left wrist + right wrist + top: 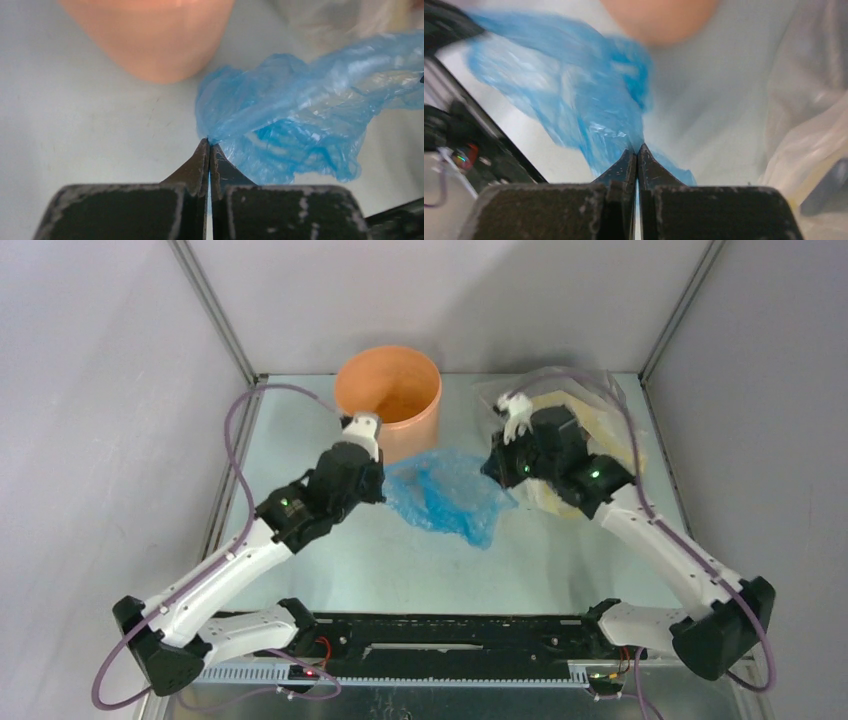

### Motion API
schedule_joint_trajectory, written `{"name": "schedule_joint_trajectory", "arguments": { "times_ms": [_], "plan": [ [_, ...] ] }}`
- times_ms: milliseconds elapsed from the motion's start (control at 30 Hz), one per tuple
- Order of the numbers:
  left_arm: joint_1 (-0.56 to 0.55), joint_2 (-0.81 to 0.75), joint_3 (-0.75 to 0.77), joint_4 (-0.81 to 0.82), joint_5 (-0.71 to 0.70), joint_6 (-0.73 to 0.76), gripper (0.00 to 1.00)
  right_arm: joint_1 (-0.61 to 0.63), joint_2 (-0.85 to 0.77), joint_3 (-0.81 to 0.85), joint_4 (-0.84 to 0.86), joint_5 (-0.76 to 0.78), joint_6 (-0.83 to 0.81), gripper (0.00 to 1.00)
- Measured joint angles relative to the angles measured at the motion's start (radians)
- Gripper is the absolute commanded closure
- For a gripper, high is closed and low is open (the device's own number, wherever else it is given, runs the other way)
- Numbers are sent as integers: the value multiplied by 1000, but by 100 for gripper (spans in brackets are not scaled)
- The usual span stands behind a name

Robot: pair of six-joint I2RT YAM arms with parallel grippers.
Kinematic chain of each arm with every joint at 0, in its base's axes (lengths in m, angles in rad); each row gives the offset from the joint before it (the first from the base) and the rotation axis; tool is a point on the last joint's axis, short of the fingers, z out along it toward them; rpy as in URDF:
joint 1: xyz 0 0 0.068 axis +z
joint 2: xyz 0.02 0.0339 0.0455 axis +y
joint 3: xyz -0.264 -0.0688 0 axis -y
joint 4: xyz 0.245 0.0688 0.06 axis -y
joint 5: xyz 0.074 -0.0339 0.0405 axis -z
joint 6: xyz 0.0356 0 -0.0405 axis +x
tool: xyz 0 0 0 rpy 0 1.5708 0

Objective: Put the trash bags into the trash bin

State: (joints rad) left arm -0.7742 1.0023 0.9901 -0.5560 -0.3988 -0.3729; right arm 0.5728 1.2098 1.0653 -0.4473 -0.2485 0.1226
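A crinkly light-blue trash bag (445, 495) hangs stretched between my two grippers over the table, just in front of the round orange-tan trash bin (388, 390). My left gripper (383, 480) is shut on the bag's left edge. In the left wrist view its tips (209, 142) pinch the blue film (290, 115), with the bin (150, 35) beyond them. My right gripper (492, 468) is shut on the bag's right edge. The right wrist view shows the tips (638, 148) closed on the blurred film (574, 100), and the bin (659, 20) at the top.
A larger yellowish-clear plastic bag (590, 420) lies crumpled at the back right, under and behind my right wrist, and fills the right side of the right wrist view (804, 125). Grey walls enclose the table on the left, back and right.
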Motion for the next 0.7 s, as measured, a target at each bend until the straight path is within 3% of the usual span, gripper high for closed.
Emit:
{"name": "schedule_joint_trajectory", "arguments": {
  "times_ms": [200, 267, 333, 467, 600, 700],
  "plan": [
    [2, 50, 473, -97, 149, 30, 94, 48, -43, 541, -132, 16, 70, 100],
    [2, 8, 583, -59, 219, 33, 94, 69, -108, 636, -103, 9, 89, 100],
    [2, -66, 601, -9, 274, 30, 96, 81, -175, 660, -89, 0, 97, 100],
    [1, -273, 455, 109, 384, 6, 100, 86, -329, 551, -62, 17, 107, 100],
    [0, -370, 128, 227, 438, -39, 100, 86, -438, 151, -16, 51, 146, 100],
    [-16, -314, -190, 260, 456, -97, 100, 87, -443, -156, -47, 68, 197, 100]
  ]
}}
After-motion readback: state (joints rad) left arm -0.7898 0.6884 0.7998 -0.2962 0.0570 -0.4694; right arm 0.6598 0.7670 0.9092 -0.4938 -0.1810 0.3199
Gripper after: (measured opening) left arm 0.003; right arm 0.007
